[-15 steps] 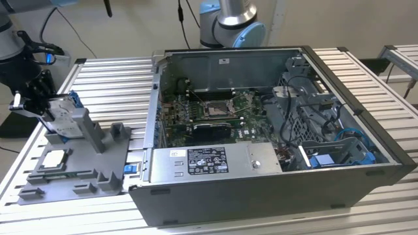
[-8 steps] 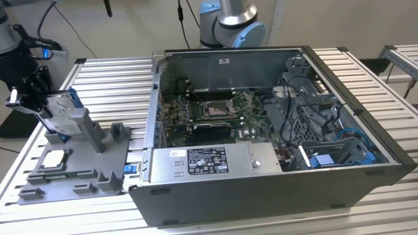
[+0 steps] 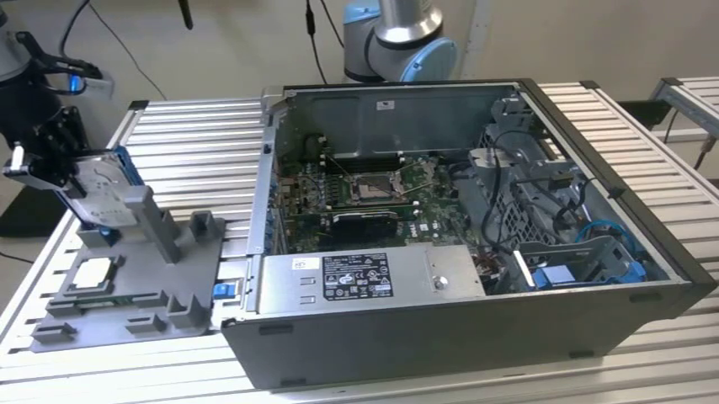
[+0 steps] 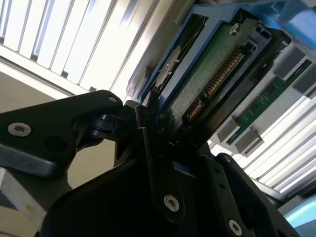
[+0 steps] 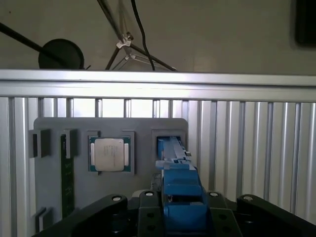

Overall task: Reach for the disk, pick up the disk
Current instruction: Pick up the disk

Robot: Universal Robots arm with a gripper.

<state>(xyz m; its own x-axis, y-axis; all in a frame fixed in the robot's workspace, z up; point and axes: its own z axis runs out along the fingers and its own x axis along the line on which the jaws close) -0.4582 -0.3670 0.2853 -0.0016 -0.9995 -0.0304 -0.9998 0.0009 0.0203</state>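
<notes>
Pinching the disk (image 3: pixel 99 185) by its blue carrier, the tool (image 3: pixel 67 181) hangs at the exterior view's left, its black fingers pressed against the carrier's sides. In the first wrist view the carrier (image 5: pixel 180 195) sits between the two fingers. In the second wrist view the drive's green circuit board (image 4: pixel 207 74) faces the camera inside its blue frame. The disk stands upright on edge with its lower end at a slot of the grey holder tray (image 3: pixel 146 286); I cannot tell whether it has cleared that slot.

The tray has several pockets. A square silver processor chip (image 5: pixel 109 154) lies flat in one of them, just beside the disk's slot. A green memory stick (image 5: pixel 63 170) stands on edge in a narrow groove near the tray's other end.

Next to the tray, toward the exterior view's right, lies an open computer case (image 3: pixel 450 337). Inside it are a green motherboard (image 3: pixel 371 189) with a bare processor socket, a grey power supply box (image 3: pixel 371 278) with a black-and-white sticker, and a dark grey drive cage (image 3: pixel 561 273) with blue parts among loose cables.

Tray and case rest on a bench (image 3: pixel 191 143) of ribbed aluminium slats. Behind the case rises the silver and pale-blue base of an arm (image 3: pixel 399 34). Beyond it is a plain pale wall (image 5: pixel 222 34), with black cables (image 5: pixel 143 34) hanging in front of it.
</notes>
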